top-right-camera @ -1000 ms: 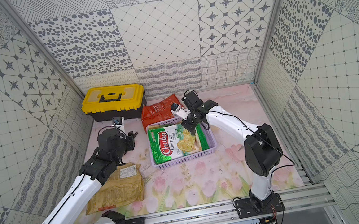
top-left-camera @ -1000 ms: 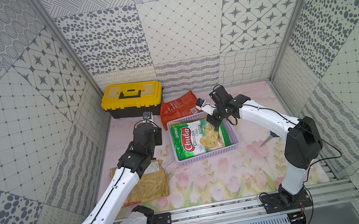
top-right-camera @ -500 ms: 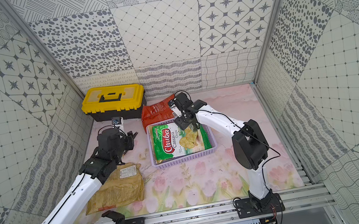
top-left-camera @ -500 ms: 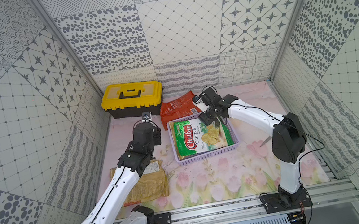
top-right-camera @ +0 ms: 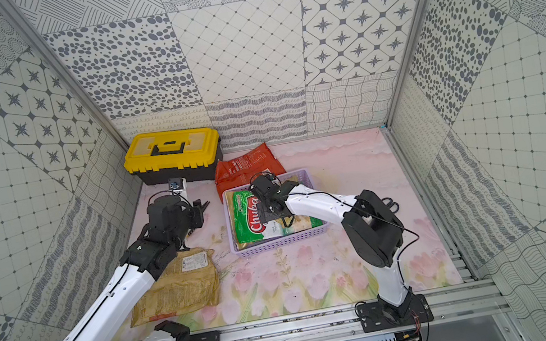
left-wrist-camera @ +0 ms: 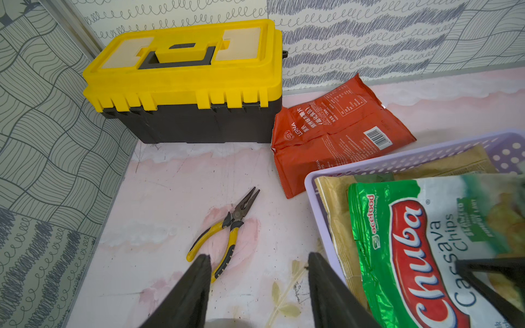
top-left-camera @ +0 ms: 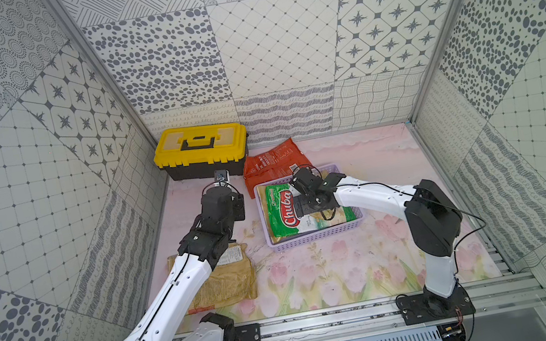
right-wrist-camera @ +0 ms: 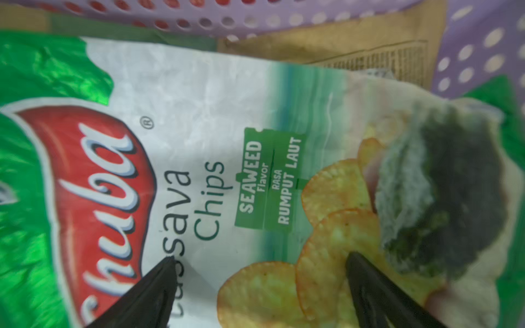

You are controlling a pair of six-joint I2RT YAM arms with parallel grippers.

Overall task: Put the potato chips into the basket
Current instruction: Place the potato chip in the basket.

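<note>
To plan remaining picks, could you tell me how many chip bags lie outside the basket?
2: orange-red bag behind the basket, tan-gold bag beneath the left arm.

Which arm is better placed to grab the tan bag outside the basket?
Left, probably. The tan bag lies on that arm's side, partly beneath it, and the left gripper is open. The right gripper hangs open over the green bag in the basket, farther away.
</note>
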